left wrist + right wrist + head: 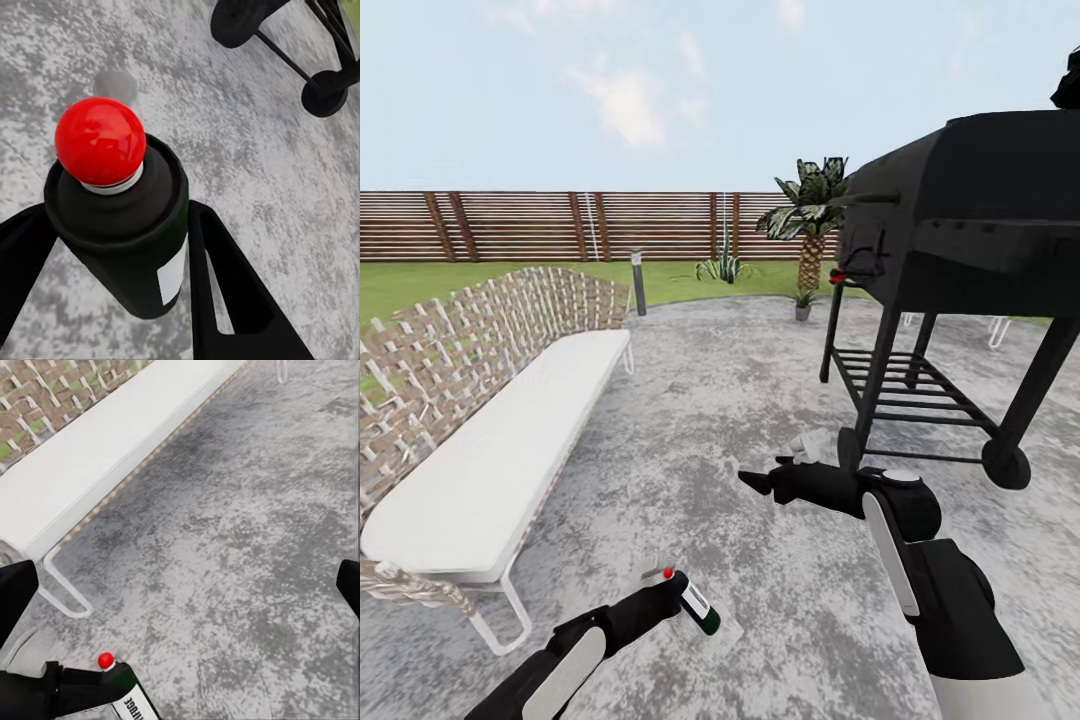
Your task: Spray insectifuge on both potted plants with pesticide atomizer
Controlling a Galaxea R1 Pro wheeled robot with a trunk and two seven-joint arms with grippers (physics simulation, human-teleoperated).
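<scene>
Bottle [697,607] sits clamped in the left claw [678,598] over bare paving [690,420]. Right claw [757,483] hangs spread wide and empty between bench [500,450] and grill [960,230].

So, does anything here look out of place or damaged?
Nothing stands out. The left gripper holds the spray bottle tilted but intact, the bench and grill stand upright, and no spill shows on the paving.

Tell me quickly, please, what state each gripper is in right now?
Left gripper: shut on the pesticide atomizer, fingers on either side of the bottle.
Right gripper: holding nothing; wide open.
</scene>
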